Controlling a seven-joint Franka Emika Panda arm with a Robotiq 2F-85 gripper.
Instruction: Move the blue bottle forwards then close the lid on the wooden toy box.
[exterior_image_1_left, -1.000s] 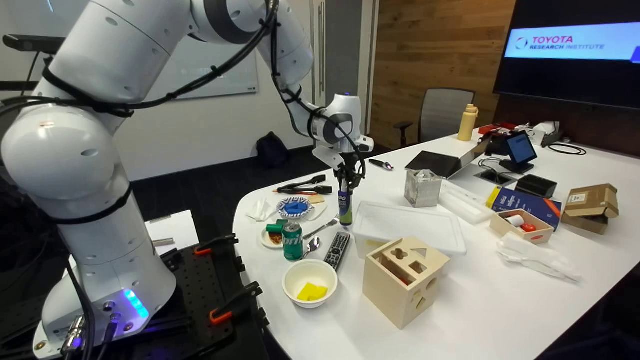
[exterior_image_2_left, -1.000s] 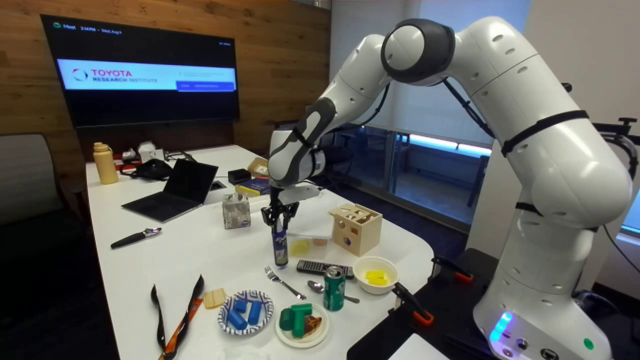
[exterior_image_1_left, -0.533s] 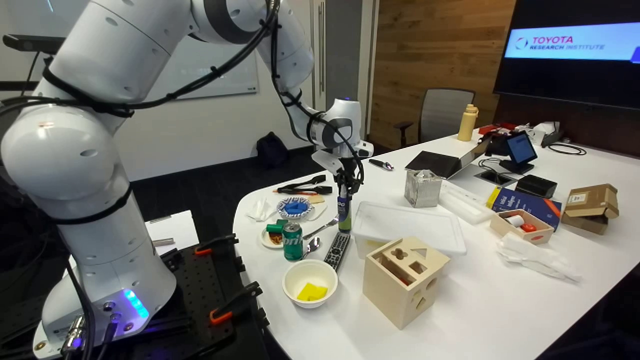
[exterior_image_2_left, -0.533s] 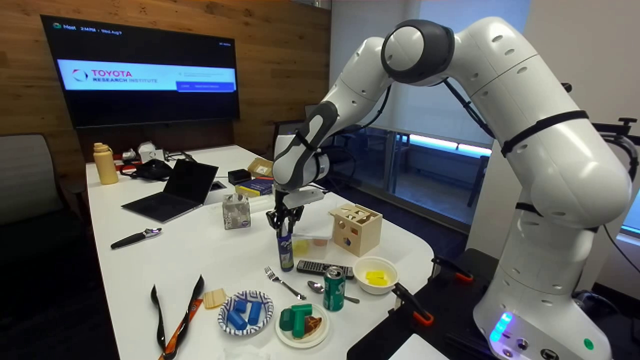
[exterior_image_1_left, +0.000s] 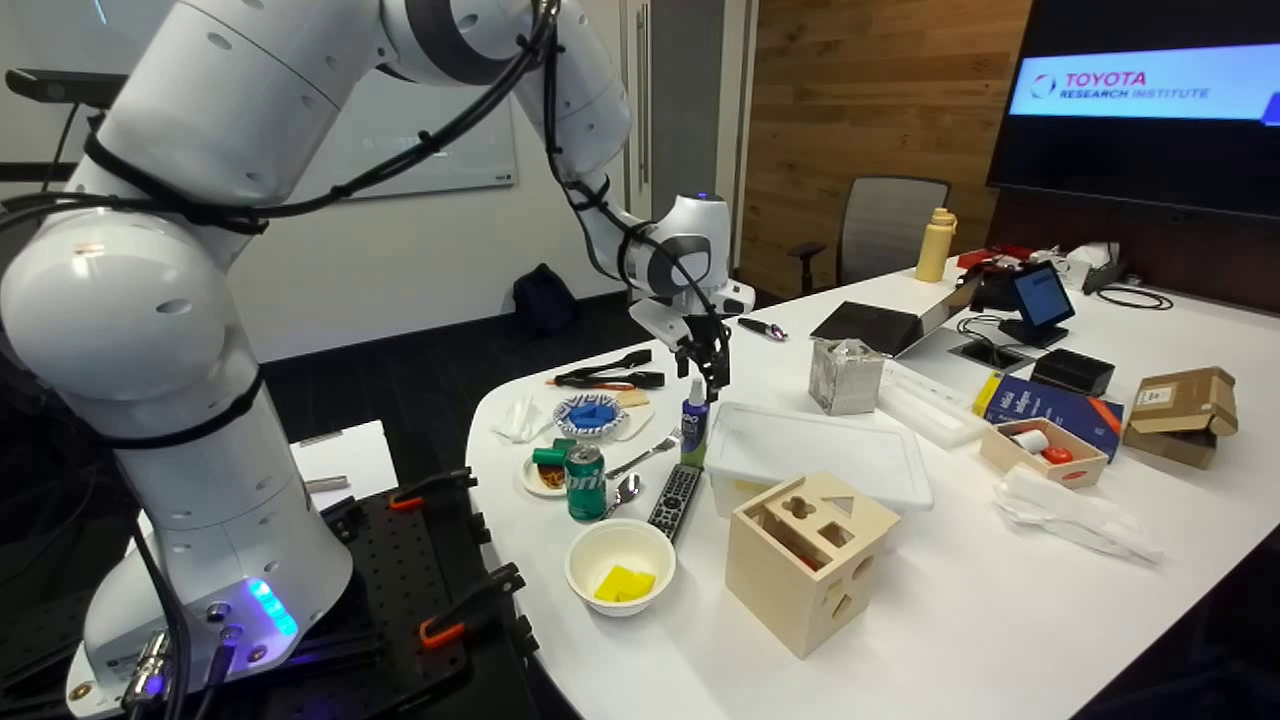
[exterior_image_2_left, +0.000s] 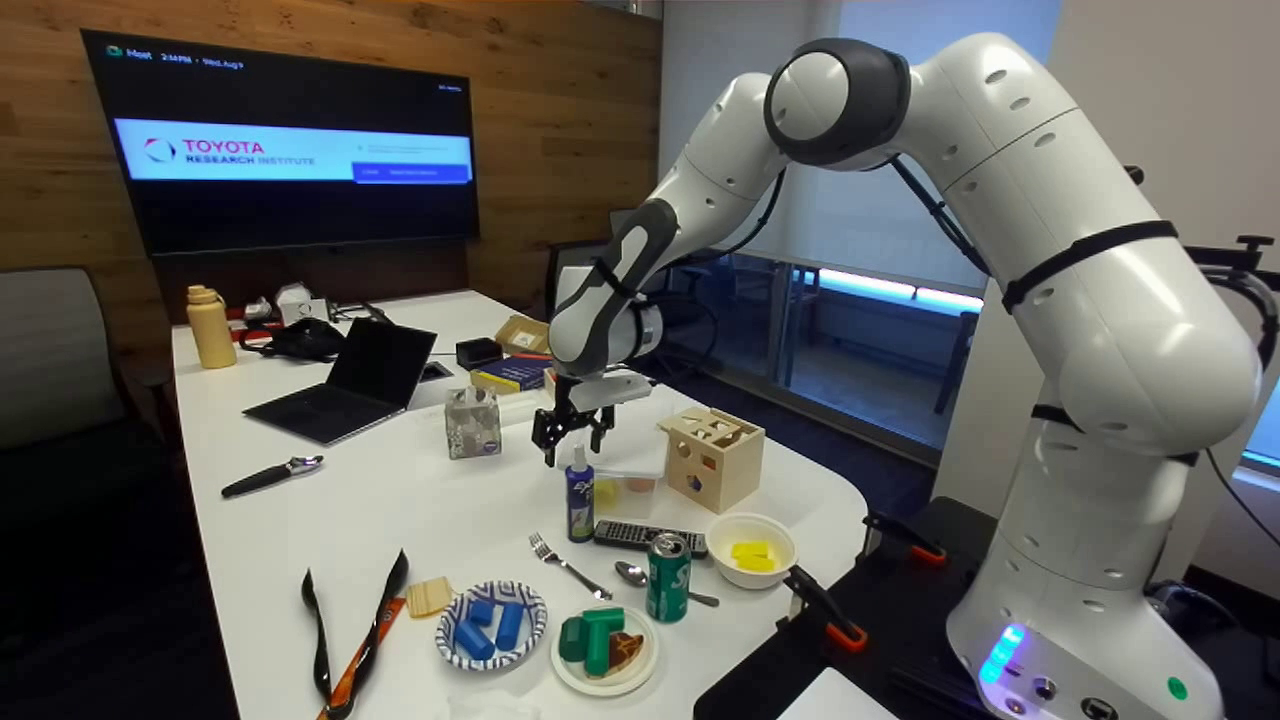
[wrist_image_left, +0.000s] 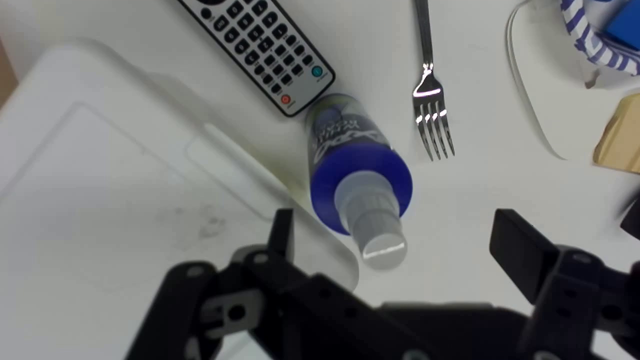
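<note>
Now the blue bottle (exterior_image_2_left: 580, 505) is standing by the remote (exterior_image_2_left: 645, 538), so I'm guessing that's done. My claw (exterior_image_2_left: 573, 455) is hanging wide, holding nothing. Near the remote, the wooden toy box (exterior_image_1_left: 775, 590) is waiting, its lid (exterior_image_1_left: 816, 519) needing closing.

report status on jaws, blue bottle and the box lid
Jaws open, nothing gripped. Blue bottle upright. Remote close by its base, possibly in the way. Lid of wooden toy box partly open.

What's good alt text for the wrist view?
Slim upright blue bottle with translucent cap, seen from above; the open black gripper isn't holding it. Nearby: black-buttoned grey remote, shiny metal fork and, at left, translucent white plastic container.
</note>
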